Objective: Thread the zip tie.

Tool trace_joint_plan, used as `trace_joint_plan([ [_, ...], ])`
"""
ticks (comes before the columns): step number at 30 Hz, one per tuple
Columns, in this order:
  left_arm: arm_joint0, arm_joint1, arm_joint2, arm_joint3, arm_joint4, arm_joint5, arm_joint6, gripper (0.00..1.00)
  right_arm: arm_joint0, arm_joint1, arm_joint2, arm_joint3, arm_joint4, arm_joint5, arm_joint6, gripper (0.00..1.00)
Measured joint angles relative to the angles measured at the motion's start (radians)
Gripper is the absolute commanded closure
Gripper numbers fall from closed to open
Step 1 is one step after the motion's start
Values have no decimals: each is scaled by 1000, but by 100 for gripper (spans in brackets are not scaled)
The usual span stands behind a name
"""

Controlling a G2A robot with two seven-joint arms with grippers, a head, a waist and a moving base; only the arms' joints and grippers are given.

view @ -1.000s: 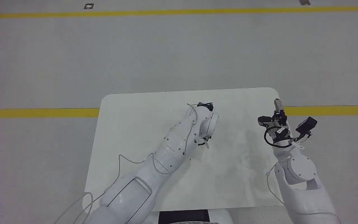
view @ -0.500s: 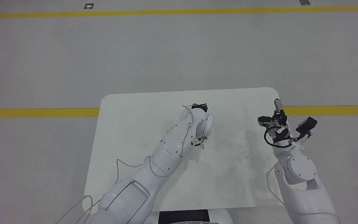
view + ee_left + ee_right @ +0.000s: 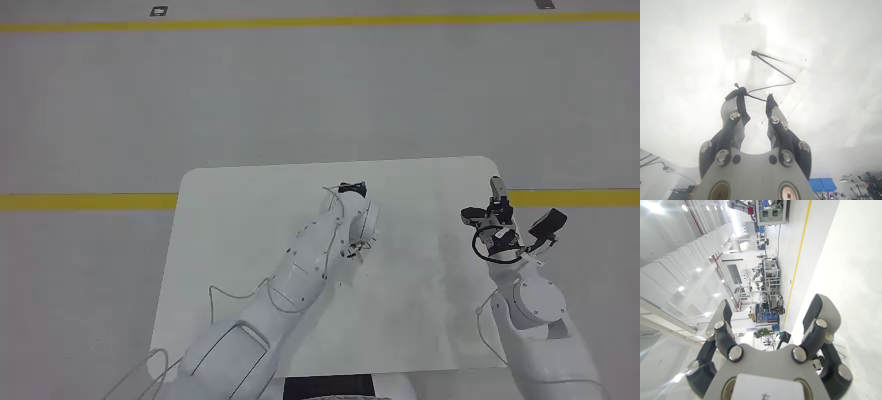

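Black left claw [image 3: 351, 187], slightly farther left

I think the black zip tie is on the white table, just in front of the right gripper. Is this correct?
No, the side is wrong: the black zip tie is on the white table, just in front of the left gripper. The left wrist view shows it.

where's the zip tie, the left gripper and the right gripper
zip tie [image 3: 779, 70]: left wrist view, on the black strap, partway between its head and the bend.
left gripper [image 3: 755, 95]: left wrist view, midway between its fingertips.
right gripper [image 3: 771, 300]: right wrist view, midway between its fingertips.
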Motion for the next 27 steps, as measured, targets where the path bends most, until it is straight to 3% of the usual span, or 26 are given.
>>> trace_joint_plan([
  [9, -25, -23, -15, 57, -7, 0, 41, 80, 0, 0, 0, 0, 0, 0, 0, 0],
  [20, -59, -45, -23, 133, -10, 0, 55, 75, 0, 0, 0, 0, 0, 0, 0, 0],
  [27, -62, -50, -30, 127, -11, 0, 60, 75, 0, 0, 0, 0, 0, 0, 0, 0],
])
